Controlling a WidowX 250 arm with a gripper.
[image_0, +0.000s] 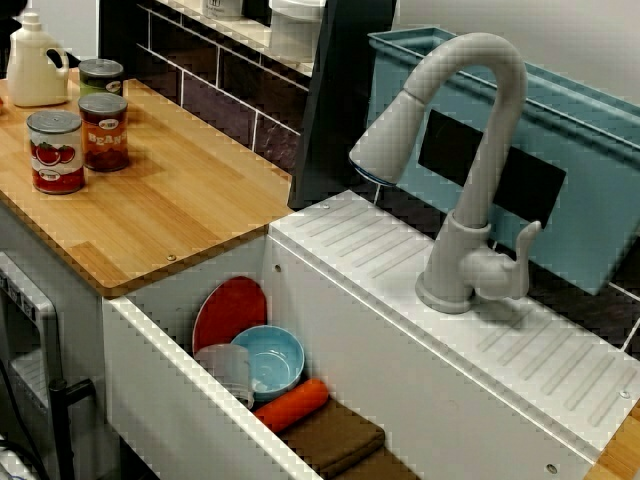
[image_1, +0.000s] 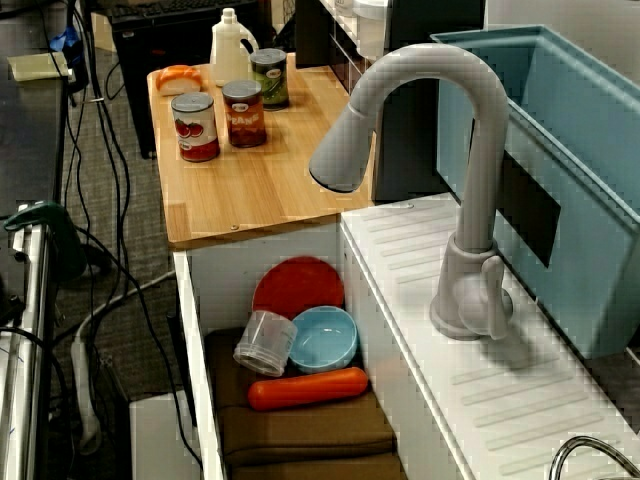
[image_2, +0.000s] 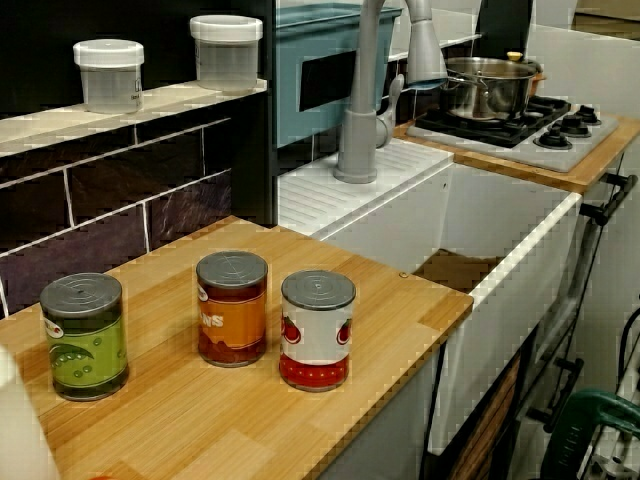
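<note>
Gripper: it appears in none of the 3 views, and no arm shows either. Whether it is released, clenched or grasping something cannot be told.

Landmark: faucet (image_0: 458, 255). It stands on the white ribbed deck (image_0: 560, 350) with its spout arched towards the sink (image_1: 225, 275).

In the basin, below and in front of the faucet:
- Brown cloth (image_1: 305, 430) lies flat on the floor, probably as padding.
- Carrot (image_1: 308, 388) lies crosswise on the cloth.
- Blue bowl (image_1: 325, 338) sits upright, just beside the carrot.
- Clear cup (image_1: 264, 343) is tipped on its side and leans on the bowl.
- Red plate (image_1: 298, 285) stands on edge against the end wall. I judge that the bowl props it there, as the crowded floor leaves no room for it to lie flat.

Wooden counter (image_0: 180, 200), well apart from the faucet past that end wall:
- 3 upright cans stand close together: tomato can (image_2: 317, 330), orange-label can (image_2: 232, 308) and green-label can (image_2: 84, 336).
- White jug (image_0: 35, 60) stands beyond them.

Behind the faucet a teal bin (image_0: 560, 170) is tilted back. On the faucet's other side a pot (image_2: 487, 85) sits on the stove (image_2: 530, 135).

Hidden or unclear:
- The view across the counter shows only a brown strip of the basin.
- In the close view of the sink, the front wall cuts off the cup and the cloth.
- In the view down into the sink, a wire loop (image_1: 590, 455) is cut by the frame and I cannot identify it.
- Contact between the bowl and the carrot is not certain.
</note>
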